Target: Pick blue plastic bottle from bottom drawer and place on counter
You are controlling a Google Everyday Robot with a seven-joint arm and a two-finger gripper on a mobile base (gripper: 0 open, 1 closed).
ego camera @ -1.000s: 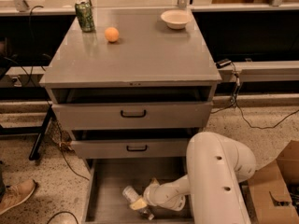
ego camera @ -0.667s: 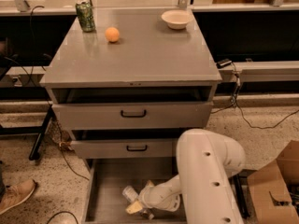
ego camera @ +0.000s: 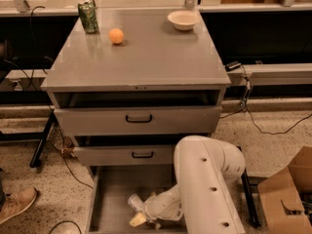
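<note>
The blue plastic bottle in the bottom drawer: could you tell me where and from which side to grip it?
The mid-body, from above, I would judge. The blue plastic bottle seems to lie on its side on the floor of the bottom drawer, so closing across its narrow width suits; the drawer walls hinder a sideways approach. The gripper is down in the drawer beside it.

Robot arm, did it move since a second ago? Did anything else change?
The white arm slid a little to the left above the bottom drawer. Its gripper stayed low in that drawer, right at the bottle, which has not been lifted out. The can, the orange and the bowl on the counter stayed where they were.
</note>
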